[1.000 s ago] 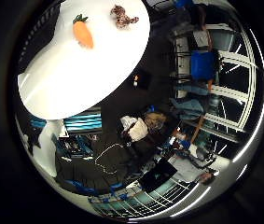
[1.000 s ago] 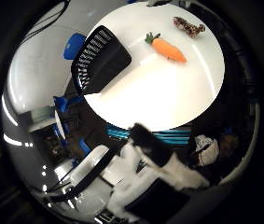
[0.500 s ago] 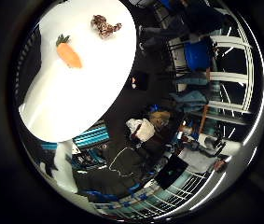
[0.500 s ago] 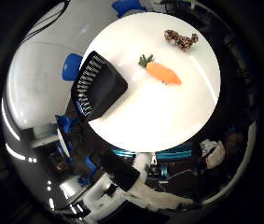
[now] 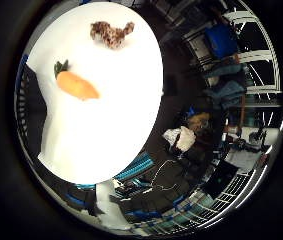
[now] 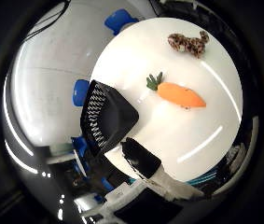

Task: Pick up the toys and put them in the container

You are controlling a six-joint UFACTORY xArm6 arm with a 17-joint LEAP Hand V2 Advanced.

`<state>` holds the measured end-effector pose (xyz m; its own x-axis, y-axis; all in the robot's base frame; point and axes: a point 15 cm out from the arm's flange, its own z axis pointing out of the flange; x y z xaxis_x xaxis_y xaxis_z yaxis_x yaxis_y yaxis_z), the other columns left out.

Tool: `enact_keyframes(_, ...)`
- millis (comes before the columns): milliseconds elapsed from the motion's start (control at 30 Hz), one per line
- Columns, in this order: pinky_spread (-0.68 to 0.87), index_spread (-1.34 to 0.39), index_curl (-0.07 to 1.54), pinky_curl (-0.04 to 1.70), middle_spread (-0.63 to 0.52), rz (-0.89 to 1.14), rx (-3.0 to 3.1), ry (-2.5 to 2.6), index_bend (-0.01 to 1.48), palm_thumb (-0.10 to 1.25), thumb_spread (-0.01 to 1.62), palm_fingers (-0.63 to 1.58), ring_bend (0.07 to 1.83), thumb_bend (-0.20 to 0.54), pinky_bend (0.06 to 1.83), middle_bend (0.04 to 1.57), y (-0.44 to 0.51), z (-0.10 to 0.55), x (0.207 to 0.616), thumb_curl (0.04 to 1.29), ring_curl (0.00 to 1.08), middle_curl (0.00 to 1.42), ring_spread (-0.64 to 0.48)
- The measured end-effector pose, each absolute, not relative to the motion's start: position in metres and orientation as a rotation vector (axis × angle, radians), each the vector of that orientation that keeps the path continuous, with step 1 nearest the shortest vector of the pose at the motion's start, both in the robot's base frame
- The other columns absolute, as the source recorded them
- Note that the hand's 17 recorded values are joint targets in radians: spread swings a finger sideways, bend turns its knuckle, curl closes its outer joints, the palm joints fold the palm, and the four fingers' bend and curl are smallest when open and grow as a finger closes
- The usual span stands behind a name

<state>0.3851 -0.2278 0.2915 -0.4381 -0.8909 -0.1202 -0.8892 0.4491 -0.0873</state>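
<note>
**A:** What lies on the round white worktop (image 6: 201, 140)?

**B:** Two toys. A soft orange carrot toy with a green leafy top (image 6: 180, 94) sits near the middle of the thumb side view, on bare white surface. A small brown and tan spotted plush animal (image 6: 188, 43) lies in the upper right of that view, near the worktop's far rim, apart from the carrot.

**A:** And the container?

**B:** A black mesh basket with slatted sides (image 6: 107, 120) is left of centre in the thumb side view, at the worktop's edge, with its open side tilted toward the camera. The carrot's leafy end points toward it, with a gap of white surface between them. Nothing shows inside the basket.

**A:** What is the hand doing?

**B:** Only a little of the white and black hand (image 6: 143, 161) shows: one black-tipped finger with a white base reaches in from the lower edge of the thumb side view, ending beside the basket's lower corner. It touches neither toy. I cannot tell whether the fingers are straight or curled.

**A:** Anything around the worktop?

**B:** Blue chairs (image 6: 121, 19) stand against a large pale surface at the upper left of the thumb side view.
</note>
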Motion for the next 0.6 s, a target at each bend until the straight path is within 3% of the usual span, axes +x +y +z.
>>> enact_keyframes(600, 0.48, -0.14, 0.26, 0.29, 0.23, 0.124, -1.644, 2.573, 0.15, 0.4, 1.11, 0.13, 0.44, -0.022, 0.51, 0.23, -0.199, 0.218, 0.421, 0.28, 0.24, 0.33, 0.24)
